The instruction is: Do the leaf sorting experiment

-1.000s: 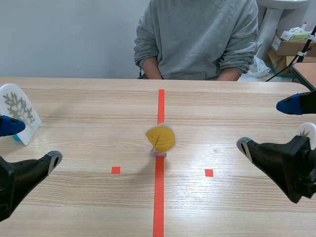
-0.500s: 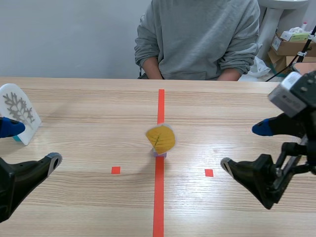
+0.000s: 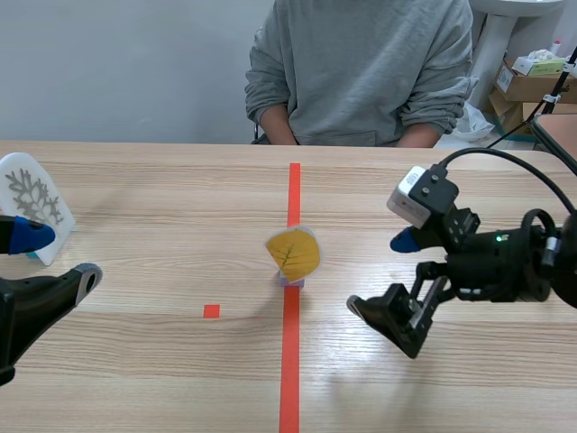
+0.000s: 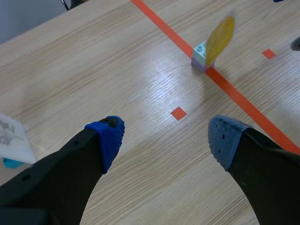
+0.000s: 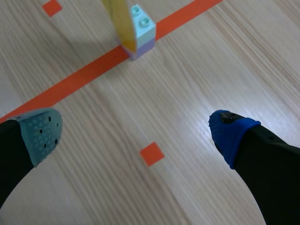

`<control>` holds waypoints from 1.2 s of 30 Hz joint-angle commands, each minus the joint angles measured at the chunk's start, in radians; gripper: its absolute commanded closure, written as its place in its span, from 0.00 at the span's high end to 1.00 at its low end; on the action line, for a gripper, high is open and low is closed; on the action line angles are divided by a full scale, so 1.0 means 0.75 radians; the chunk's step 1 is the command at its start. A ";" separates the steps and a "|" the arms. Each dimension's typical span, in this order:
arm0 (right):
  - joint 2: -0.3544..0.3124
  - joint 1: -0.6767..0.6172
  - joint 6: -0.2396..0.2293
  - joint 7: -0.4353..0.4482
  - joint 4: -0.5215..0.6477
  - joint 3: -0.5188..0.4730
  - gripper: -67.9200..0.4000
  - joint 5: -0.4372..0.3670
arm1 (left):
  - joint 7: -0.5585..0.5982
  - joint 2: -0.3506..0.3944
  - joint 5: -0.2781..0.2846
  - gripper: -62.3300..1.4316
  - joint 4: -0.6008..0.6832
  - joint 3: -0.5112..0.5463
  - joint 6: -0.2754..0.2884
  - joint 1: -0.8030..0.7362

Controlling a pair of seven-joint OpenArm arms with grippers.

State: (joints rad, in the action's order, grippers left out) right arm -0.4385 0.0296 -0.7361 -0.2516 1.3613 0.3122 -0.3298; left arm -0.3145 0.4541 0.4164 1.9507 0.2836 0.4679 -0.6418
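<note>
Scene view, nearest part first: the left gripper point(image 3: 59, 258) comes in low at the table's left edge, and most of its arm is cut off by the frame. Its two fingers stand about half open with nothing between them. The left wrist view shows the same gripper point(image 4: 166, 138), with only bare light wooden table point(image 4: 93, 70) and a small red square mark between the pads.

The right gripper point(image 3: 379, 273) reaches in from the right, near the middle. Its jaws are wide and also hold nothing. In the right wrist view this gripper point(image 5: 138, 133) hangs over another red square mark, a little short of the orange-red tape line point(image 5: 79, 77).

Farther out, at the centre of the table, a yellow leaf-shaped card point(image 3: 293, 253) stands upright in a small building block, mint on top and lilac below point(image 3: 290, 280). The block sits on the tape line, apart from both grippers. The left wrist view shows the card point(image 4: 220, 35) almost edge-on, so its drawing is hard to read. In the right wrist view the card point(image 5: 119, 18) is blurred and cut off, while the block point(image 5: 140, 30) is clear.

At the far left stands a white rounded card with a grey branching pattern point(image 3: 32, 203); its foot is partly hidden behind the left gripper's blue pad.

Across the table sits a person in a grey sweatshirt point(image 3: 361, 72), whose hands are hidden below the table edge. Cardboard boxes point(image 3: 527, 86) show at the far right.
</note>
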 commanded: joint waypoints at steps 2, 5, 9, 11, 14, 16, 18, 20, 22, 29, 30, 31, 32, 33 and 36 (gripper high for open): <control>0.040 0.104 0.004 0.043 -0.035 0.023 0.96 0.022 | -0.001 -0.006 0.009 0.65 0.015 -0.004 -0.002 0.015; 0.083 0.190 0.004 0.064 -0.103 0.078 0.96 0.048 | -0.002 -0.007 0.009 0.65 0.015 -0.004 -0.002 0.015; 0.150 0.283 0.005 0.081 -0.188 0.167 0.96 0.093 | -0.002 -0.007 0.009 0.65 0.015 -0.004 -0.002 0.015; 0.188 0.317 0.009 0.087 -0.236 0.210 0.96 0.114 | -0.002 -0.007 0.009 0.65 0.015 -0.004 -0.002 0.015; 0.245 0.353 0.031 0.110 -0.308 0.263 0.96 0.161 | -0.002 -0.007 0.009 0.65 0.015 -0.004 -0.002 0.015; 0.280 0.368 0.053 0.124 -0.355 0.285 0.96 0.191 | -0.002 -0.007 0.009 0.65 0.015 -0.004 -0.002 0.015; 0.308 0.381 0.054 0.136 -0.395 0.302 0.96 0.202 | -0.002 -0.007 0.009 0.65 0.015 -0.004 -0.002 0.015; 0.328 0.385 0.055 0.144 -0.413 0.310 0.96 0.226 | -0.002 -0.007 0.009 0.65 0.015 -0.004 -0.002 0.015; 0.334 0.382 0.057 0.146 -0.413 0.310 0.96 0.227 | -0.002 -0.007 0.009 0.65 0.015 -0.004 -0.002 0.015; 0.325 0.381 0.078 0.134 -0.413 0.310 0.95 0.227 | -0.002 -0.007 0.009 0.65 0.015 -0.004 -0.002 0.015; 0.323 0.381 0.078 0.134 -0.413 0.310 0.93 0.227 | -0.002 -0.007 0.009 0.65 0.015 -0.004 -0.002 0.015; 0.323 0.381 0.079 0.134 -0.413 0.310 0.90 0.227 | -0.002 -0.007 0.009 0.65 0.015 -0.004 -0.002 0.015; 0.322 0.381 0.079 0.134 -0.413 0.310 0.85 0.227 | -0.002 -0.007 0.009 0.65 0.015 -0.004 -0.002 0.015; 0.322 0.381 0.079 0.133 -0.413 0.310 0.79 0.227 | -0.002 -0.007 0.009 0.65 0.015 -0.004 -0.002 0.015; 0.322 0.381 0.095 0.134 -0.413 0.310 0.60 0.227 | -0.002 -0.007 0.009 0.65 0.015 -0.004 -0.002 0.015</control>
State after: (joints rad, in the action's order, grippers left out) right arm -0.1917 0.2935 -0.6685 -0.1616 1.0275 0.5518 -0.1478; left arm -0.3260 0.4541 0.4164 1.9507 0.2836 0.4679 -0.6315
